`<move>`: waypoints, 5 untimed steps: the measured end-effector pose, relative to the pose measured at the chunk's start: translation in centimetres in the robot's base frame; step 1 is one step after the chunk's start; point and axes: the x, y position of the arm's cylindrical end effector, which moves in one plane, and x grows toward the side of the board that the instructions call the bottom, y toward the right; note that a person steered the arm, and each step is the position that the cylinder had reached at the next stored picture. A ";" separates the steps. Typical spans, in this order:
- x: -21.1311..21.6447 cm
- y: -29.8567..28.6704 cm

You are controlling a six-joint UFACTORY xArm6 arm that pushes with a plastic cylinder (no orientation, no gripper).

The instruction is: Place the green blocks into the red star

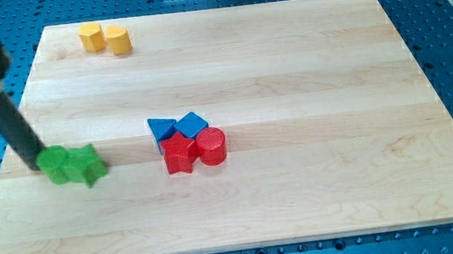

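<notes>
Two green blocks lie touching at the view's left: a rounded green block and a green star to its right. The red star sits near the board's middle, touching a red cylinder on its right. My tip rests against the left side of the rounded green block, with the dark rod slanting up to the view's top left. The green blocks are about a hand's width left of the red star.
A blue triangle and a blue block sit just above the red pair, touching them. Two yellow blocks lie at the board's top left corner. The wooden board rests on a blue perforated table.
</notes>
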 end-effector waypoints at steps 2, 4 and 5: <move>0.0 2.9; 1.8 -4.2; 2.9 -0.7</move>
